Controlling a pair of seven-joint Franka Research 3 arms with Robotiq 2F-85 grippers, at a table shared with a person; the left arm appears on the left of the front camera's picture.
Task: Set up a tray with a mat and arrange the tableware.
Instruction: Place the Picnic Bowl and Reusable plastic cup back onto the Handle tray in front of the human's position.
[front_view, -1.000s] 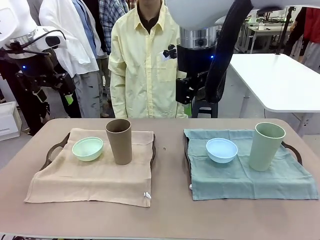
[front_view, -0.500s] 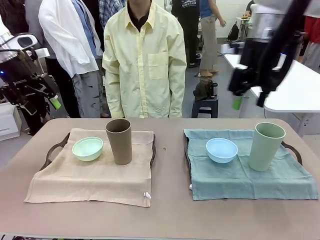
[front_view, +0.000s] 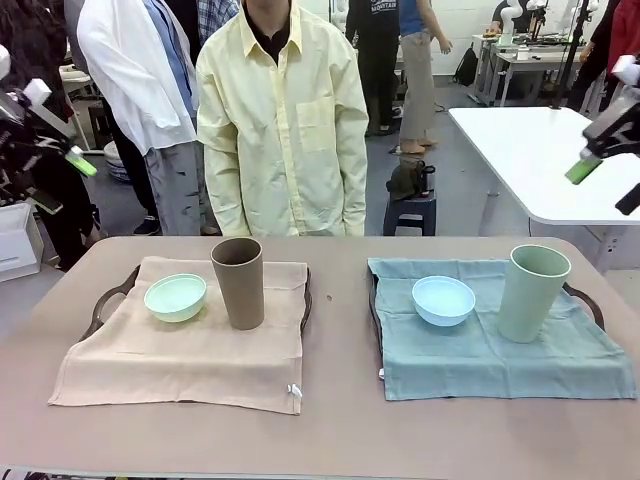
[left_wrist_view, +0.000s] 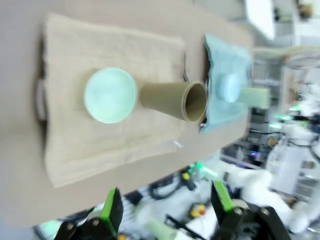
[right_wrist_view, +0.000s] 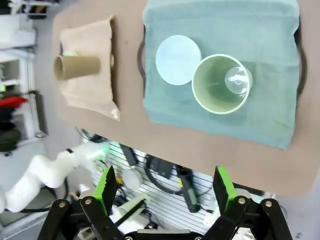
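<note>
Person in yellow shirt (front_view: 283, 110), white side table (front_view: 540, 160), black stool (front_view: 410, 190)

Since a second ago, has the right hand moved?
Yes. The right hand has swung from above the gap between the trays out to the right, now high beyond the pale green tumbler.

Matte plastic bowls (front_view: 175, 297) and tumblers (front_view: 238, 282) sit on soft, wrinkled cloth mats (front_view: 180, 350) over a smooth matt tabletop (front_view: 340, 420)
</note>
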